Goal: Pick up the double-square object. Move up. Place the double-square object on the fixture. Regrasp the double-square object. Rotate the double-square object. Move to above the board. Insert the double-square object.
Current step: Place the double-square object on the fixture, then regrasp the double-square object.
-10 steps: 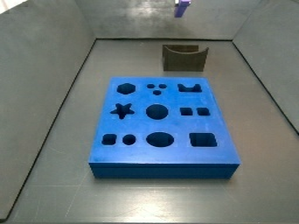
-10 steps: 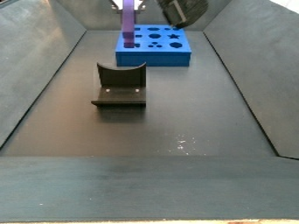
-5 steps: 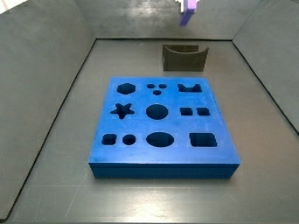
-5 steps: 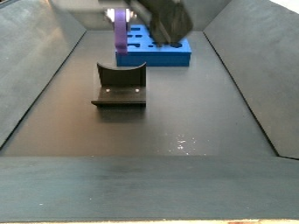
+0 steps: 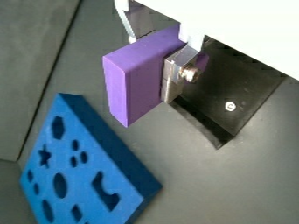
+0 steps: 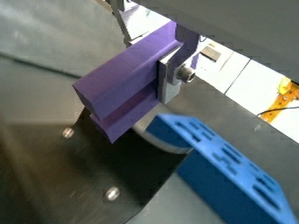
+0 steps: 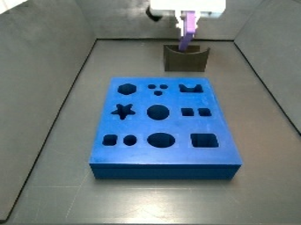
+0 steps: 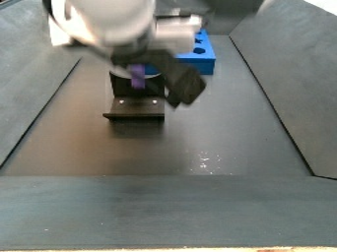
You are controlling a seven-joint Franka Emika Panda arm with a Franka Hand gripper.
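My gripper (image 7: 187,19) is shut on the double-square object (image 7: 188,35), a light purple stepped prism that hangs upright from the fingers. Its lower end is at the notched top of the dark fixture (image 7: 185,59); I cannot tell if they touch. In both wrist views the object (image 5: 142,74) (image 6: 126,80) is clamped between the silver fingers (image 5: 181,75) (image 6: 176,75), with the fixture's base plate (image 5: 230,107) (image 6: 70,162) beneath. The blue board (image 7: 161,123) (image 8: 198,54) with its shaped cutouts lies flat, apart from the fixture. In a side view the blurred gripper (image 8: 142,65) covers most of the object (image 8: 138,74) above the fixture (image 8: 136,106).
Grey sloping walls (image 7: 65,88) enclose the dark floor on all sides. The board (image 5: 82,171) (image 6: 222,166) lies close beside the fixture in both wrist views. Bare floor (image 8: 198,167) stretches on the fixture's side away from the board.
The gripper has come down with the purple object from high above to the fixture's top. Board and fixture have not moved.
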